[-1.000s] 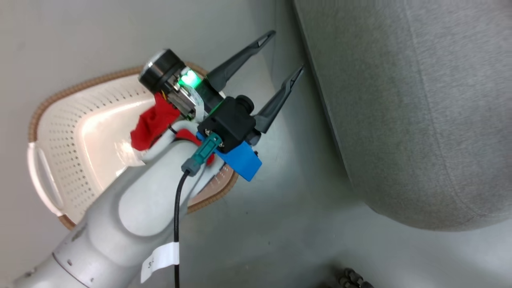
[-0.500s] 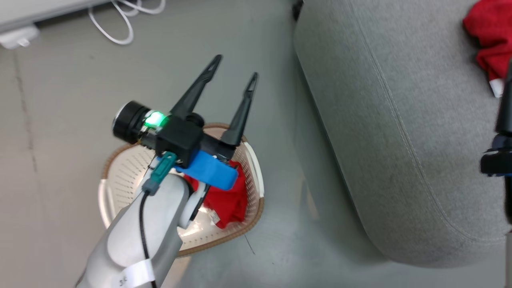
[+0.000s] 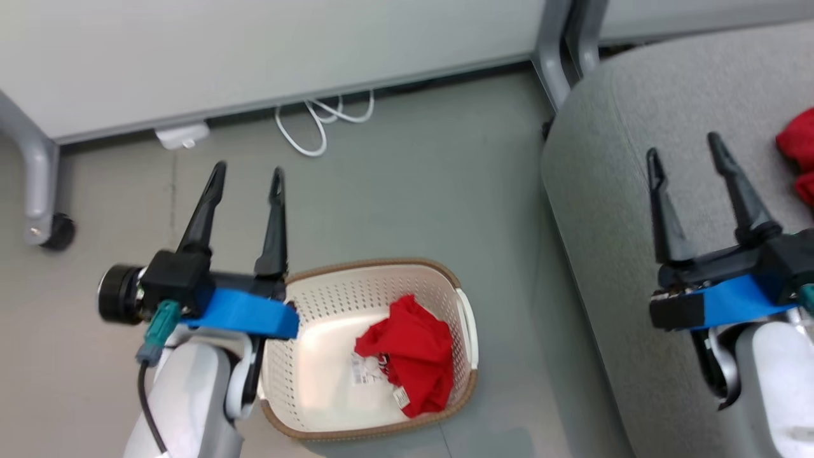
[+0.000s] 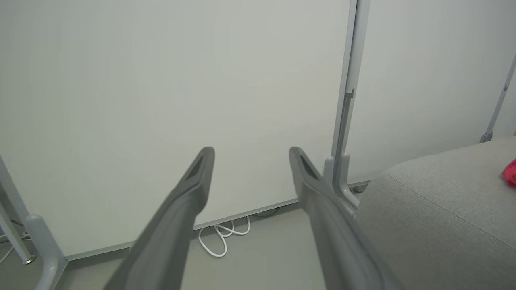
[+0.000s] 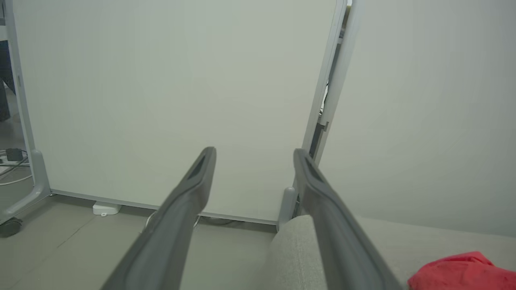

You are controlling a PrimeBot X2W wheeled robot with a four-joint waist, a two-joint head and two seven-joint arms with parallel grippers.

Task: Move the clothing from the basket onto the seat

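Bright red clothing [image 3: 410,353], cream perforated basket [image 3: 318,305] with brown woven rim, grey woven seat [image 3: 604,210], grey-green floor [image 3: 407,191]

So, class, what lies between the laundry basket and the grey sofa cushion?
Head view: a bare strip of grey floor separates the laundry basket from the sofa cushion.

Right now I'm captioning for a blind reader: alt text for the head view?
A red garment lies in the cream basket; a second garment lies on the grey seat. The left gripper and right gripper are open and empty.
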